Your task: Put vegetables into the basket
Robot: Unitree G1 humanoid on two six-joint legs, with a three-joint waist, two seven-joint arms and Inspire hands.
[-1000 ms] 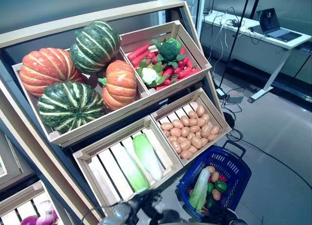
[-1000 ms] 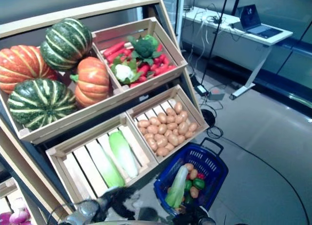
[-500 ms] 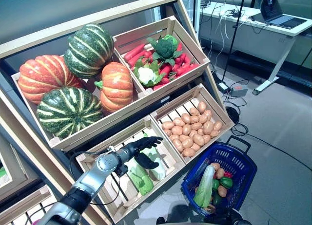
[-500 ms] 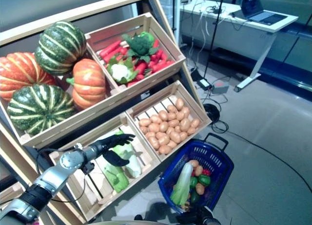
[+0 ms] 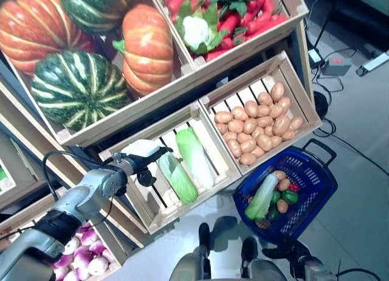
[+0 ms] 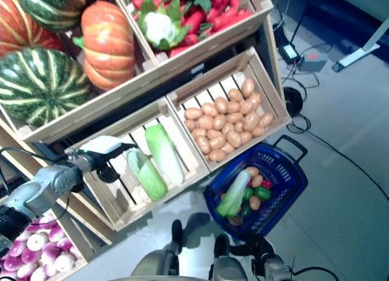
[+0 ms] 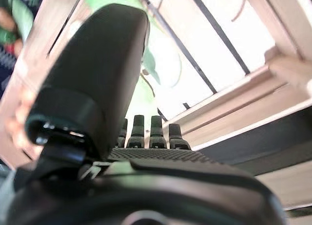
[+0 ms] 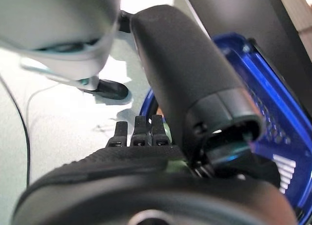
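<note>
Two pale green cabbages (image 5: 196, 159) (image 5: 180, 182) lie side by side in a slatted wooden crate (image 5: 189, 202). My left hand (image 5: 148, 160), its thumb under a white cover, reaches into that crate from the left. Its straight fingers end at the upper tip of the nearer cabbage (image 7: 161, 59) and do not close round it. The blue basket (image 5: 318, 194) hangs low at the right and holds a cabbage (image 5: 261, 196), potatoes and green and red vegetables. My right hand (image 5: 295, 254) sits at the basket's near side, open at the rim; the blue rim (image 8: 253, 88) shows past its thumb (image 8: 185, 74).
A crate of potatoes (image 5: 258, 123) stands right of the cabbage crate. Above are orange (image 5: 146, 47) and striped green pumpkins (image 5: 76, 89), and a crate of red vegetables with cauliflower (image 5: 197, 30). Purple onions (image 5: 85, 256) fill a low crate at the left. Cables lie on the floor at the right.
The camera has tipped downward, so the shelves sit higher in view. My left hand has drawn back from above both cabbages to the left cabbage's upper end.
</note>
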